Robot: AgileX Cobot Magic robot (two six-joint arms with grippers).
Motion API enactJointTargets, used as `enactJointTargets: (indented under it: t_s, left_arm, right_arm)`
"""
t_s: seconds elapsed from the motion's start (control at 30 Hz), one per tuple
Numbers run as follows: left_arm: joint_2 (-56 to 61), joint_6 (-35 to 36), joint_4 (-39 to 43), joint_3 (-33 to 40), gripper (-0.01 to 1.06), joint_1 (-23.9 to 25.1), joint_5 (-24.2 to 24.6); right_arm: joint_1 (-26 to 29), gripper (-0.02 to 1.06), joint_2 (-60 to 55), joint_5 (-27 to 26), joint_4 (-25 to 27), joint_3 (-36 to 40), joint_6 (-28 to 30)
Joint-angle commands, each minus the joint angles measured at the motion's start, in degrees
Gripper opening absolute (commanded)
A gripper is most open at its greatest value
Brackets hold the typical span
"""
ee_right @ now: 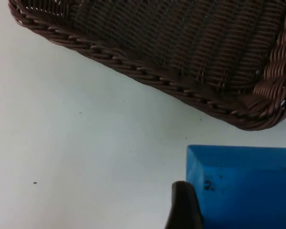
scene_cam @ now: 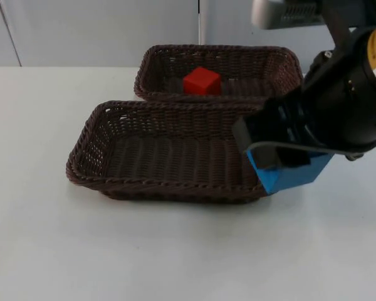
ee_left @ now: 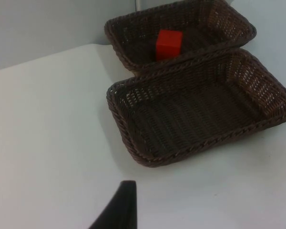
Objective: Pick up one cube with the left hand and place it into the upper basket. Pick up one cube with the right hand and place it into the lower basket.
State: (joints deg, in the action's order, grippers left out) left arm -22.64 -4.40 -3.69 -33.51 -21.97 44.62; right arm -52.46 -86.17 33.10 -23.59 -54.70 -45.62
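A: Progress?
B: Small red cube (scene_cam: pixel 202 81) sits in the upper dark wicker basket (scene_cam: pixel 156 63). Right gripper (scene_cam: pixel 282 164), clamped on a blue cube (scene_cam: pixel 288 177), hovers by the lower dark wicker basket (scene_cam: pixel 88 150) corner, drop pending.
A: Left gripper (ee_left: pixel 118 210)?
B: Waits off the baskets; fingers, cannot tell.

- Blue cube (ee_right: pixel 245 188): one flat face and its upper edge visible, small dark marks on the face
- Black fingertip (ee_right: pixel 183 206): pressed against the cube's side
- Brown wicker basket (ee_right: pixel 148 76): braided rim runs diagonally; woven wall and floor visible beyond it
- Basket corner sits near the cube, apart from it
- White table (ee_right: pixel 71 157): bare, a few dark specks
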Motion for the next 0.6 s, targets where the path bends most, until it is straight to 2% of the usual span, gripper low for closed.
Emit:
enactJointTargets:
  t_s: [0.0, 0.57]
  left_arm:
    - [0.4, 0.2, 0.3, 0.2, 1.05, 0.0, -0.3]
    - [0.4, 0.2, 0.3, 0.2, 1.05, 0.0, -0.1]
  right_arm:
    - [-0.2, 0.0, 0.4, -0.6, -0.5, -0.2, 0.3]
    - [-0.2, 0.0, 0.4, -1.7, -1.4, -0.2, 0.7]
